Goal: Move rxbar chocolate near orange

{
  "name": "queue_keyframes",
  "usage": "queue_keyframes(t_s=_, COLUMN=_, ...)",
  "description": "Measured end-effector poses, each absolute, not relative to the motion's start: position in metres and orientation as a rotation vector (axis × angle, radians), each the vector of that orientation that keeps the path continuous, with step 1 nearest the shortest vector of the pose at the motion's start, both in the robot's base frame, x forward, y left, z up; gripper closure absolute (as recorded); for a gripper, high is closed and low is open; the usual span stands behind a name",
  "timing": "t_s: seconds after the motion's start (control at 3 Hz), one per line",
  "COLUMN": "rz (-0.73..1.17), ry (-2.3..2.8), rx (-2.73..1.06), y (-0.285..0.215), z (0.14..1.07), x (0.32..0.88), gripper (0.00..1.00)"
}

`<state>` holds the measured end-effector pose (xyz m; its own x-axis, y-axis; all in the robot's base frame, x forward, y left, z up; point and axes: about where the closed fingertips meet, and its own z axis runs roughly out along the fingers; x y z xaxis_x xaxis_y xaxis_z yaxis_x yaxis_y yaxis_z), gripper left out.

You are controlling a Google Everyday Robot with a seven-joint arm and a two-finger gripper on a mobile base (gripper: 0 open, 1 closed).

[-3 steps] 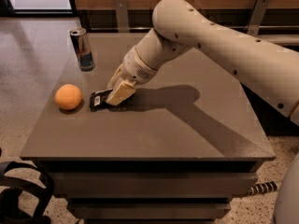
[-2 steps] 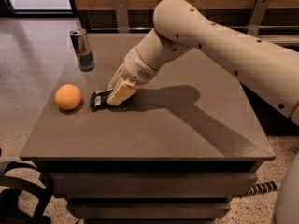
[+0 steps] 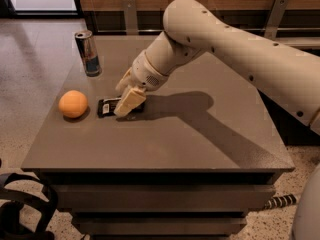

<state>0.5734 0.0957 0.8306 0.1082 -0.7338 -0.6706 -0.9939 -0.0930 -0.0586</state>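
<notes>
The rxbar chocolate [image 3: 107,106], a flat black wrapper with a small white label, lies flat on the grey table [image 3: 200,144] just right of the orange [image 3: 73,104]. A narrow gap separates bar and orange. My gripper [image 3: 126,95] reaches down from the right and straddles the bar's right half. One finger [image 3: 129,102] is on the near side of the bar and the other is behind it. The fingers stand a little wider than the bar, so the gripper looks open. The bar's right part is partly hidden by the near finger.
A silver-and-blue can [image 3: 89,53] stands upright at the table's back left, behind the orange. My arm [image 3: 235,49] stretches across the right half of the table. The table's left edge is close to the orange. Dark gear [image 3: 20,209] sits on the floor at lower left.
</notes>
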Motion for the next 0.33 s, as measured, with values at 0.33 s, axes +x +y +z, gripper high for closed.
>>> queue_keyframes(t_s=0.33, rz=0.672, ry=1.676, rx=-1.886, y=0.0967, z=0.8301, x=0.5729, gripper=0.00)
